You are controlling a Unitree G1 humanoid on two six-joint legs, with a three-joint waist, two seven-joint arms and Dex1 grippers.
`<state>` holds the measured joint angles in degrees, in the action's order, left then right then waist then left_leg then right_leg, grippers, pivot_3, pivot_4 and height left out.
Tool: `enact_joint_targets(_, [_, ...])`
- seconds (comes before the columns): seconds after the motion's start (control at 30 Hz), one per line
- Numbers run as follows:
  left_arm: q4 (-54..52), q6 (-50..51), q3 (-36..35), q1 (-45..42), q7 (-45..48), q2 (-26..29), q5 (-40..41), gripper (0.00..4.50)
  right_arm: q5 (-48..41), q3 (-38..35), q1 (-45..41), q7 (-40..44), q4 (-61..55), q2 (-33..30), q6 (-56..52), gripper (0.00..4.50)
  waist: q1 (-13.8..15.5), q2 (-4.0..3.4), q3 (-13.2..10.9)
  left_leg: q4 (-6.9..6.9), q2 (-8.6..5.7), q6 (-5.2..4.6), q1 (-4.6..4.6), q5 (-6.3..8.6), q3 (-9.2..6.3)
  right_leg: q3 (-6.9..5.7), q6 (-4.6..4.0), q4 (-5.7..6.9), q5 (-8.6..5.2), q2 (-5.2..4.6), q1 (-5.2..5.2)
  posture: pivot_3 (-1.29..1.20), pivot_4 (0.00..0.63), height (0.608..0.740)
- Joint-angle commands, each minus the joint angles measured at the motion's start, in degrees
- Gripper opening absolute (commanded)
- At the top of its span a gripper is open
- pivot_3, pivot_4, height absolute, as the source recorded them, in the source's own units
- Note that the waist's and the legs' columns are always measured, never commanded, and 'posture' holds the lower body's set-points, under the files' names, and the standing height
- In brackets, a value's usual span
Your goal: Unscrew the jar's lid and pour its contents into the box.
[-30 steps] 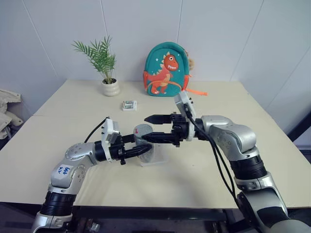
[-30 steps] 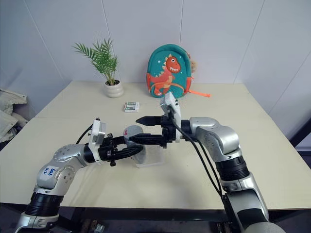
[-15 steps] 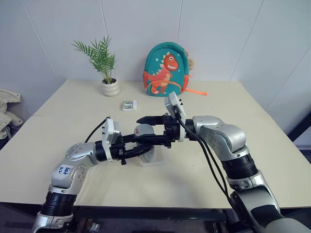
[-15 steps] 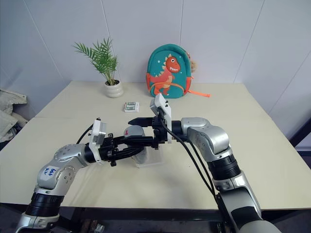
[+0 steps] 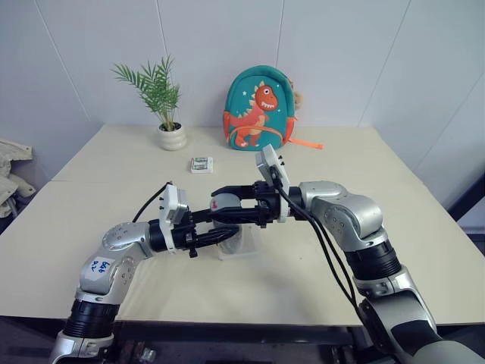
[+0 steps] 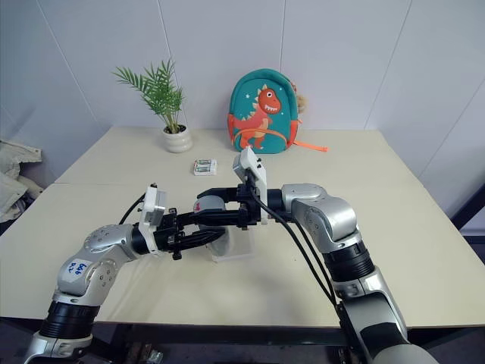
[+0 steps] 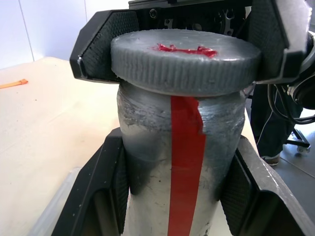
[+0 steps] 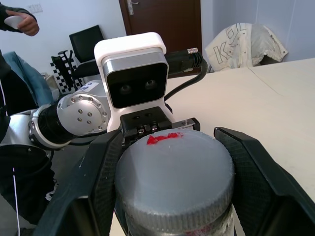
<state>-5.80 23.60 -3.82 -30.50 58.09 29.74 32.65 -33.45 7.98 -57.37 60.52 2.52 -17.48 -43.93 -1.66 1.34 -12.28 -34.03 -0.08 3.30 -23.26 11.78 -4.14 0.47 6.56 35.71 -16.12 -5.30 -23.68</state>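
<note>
Right claw (image 5: 221, 207) has clamped onto the lid (image 7: 184, 59) above the cream tabletop (image 5: 424, 220) (white-walled room); left claw (image 5: 227, 231) grips the jar (image 7: 182, 162).

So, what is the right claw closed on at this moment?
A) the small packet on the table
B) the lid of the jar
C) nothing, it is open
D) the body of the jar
B: in the right wrist view the right claw has a finger pressed on each side of the lid, while the left claw clamps the jar lower down.
</note>
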Motion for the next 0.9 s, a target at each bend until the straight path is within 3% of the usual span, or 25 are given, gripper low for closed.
enact_joint_targets(0.03, [-1.7, -0.3, -0.5, -0.1, 0.1, 0.2, 0.9, 2.06, -6.2, -5.5, -2.2, -2.9, -1.8, 2.2, -4.0, 2.88, 0.0, 0.0, 0.0, 0.0, 0.0, 0.0, 0.0, 0.0, 0.0, 0.0, 0.0, 0.01, 0.0, 0.0, 0.0, 0.0, 0.15, 0.74])
enact_joint_targets(0.2, [-1.8, -0.3, -0.4, 0.1, 0.0, 0.3, 1.1, 2.06, -13.0, -11.7, -3.6, -7.5, -2.0, 3.9, -9.5, 2.88, 0.1, 0.0, 0.0, 0.0, 0.0, 0.0, 0.0, 0.0, 0.0, 0.0, 0.0, 0.02, 0.0, -0.01, 0.0, 0.0, 0.15, 0.74])
enact_joint_targets(0.3, [-2.1, 0.0, -0.4, 0.5, -0.1, 0.5, 1.2, 2.06, -12.4, -12.6, -2.9, -8.3, -2.9, 2.4, -7.8, 2.88, 0.1, 0.0, 0.0, 0.0, 0.0, 0.0, 0.0, 0.0, 0.0, 0.0, 0.0, 0.0, 0.0, -0.01, 0.01, 0.0, 0.15, 0.74])
enact_joint_targets(0.5, [-2.3, 2.1, -2.7, 0.5, -1.8, 1.5, 2.5, 2.06, -0.1, -13.9, 3.7, -11.1, 2.7, -5.4, 7.9, 2.88, 0.1, 0.0, 0.0, 0.0, -0.02, -0.01, -0.01, 0.0, 0.01, 0.0, 0.0, -0.05, 0.0, -0.02, 0.01, 0.0, 0.15, 0.74])
enact_joint_targets(0.6, [-2.3, 5.7, -3.6, 0.1, -2.2, 2.2, 4.7, 2.06, 6.0, -16.0, 7.4, -12.0, 10.0, -7.3, 21.7, 2.88, 0.1, 0.0, 0.0, 0.0, -0.02, -0.01, 0.0, 0.0, 0.01, 0.0, 0.01, -0.07, 0.0, -0.01, 0.03, 0.0, 0.15, 0.74])
enact_joint_targets(0.77, [-1.3, 8.3, -4.5, -2.0, -1.6, 3.0, 6.5, 2.06, 14.1, -19.0, 11.2, -16.7, 31.2, -10.3, 39.0, 2.88, 0.0, 0.01, 0.0, 0.0, -0.02, -0.01, 0.01, 0.0, 0.07, 0.04, 0.03, -0.06, 0.01, 0.0, 0.03, 0.0, 0.15, 0.74])
enact_joint_targets(0.9, [-0.5, 8.0, -4.6, -3.2, -1.9, 3.2, 6.1, 2.06, 17.5, -19.6, 11.8, -19.8, 42.8, -10.7, 46.7, 2.88, -0.4, 0.0, 0.0, 0.02, -0.01, -0.01, 0.05, 0.0, 0.12, 0.1, 0.03, -0.04, 0.01, 0.02, 0.03, 0.0, 0.15, 0.74])
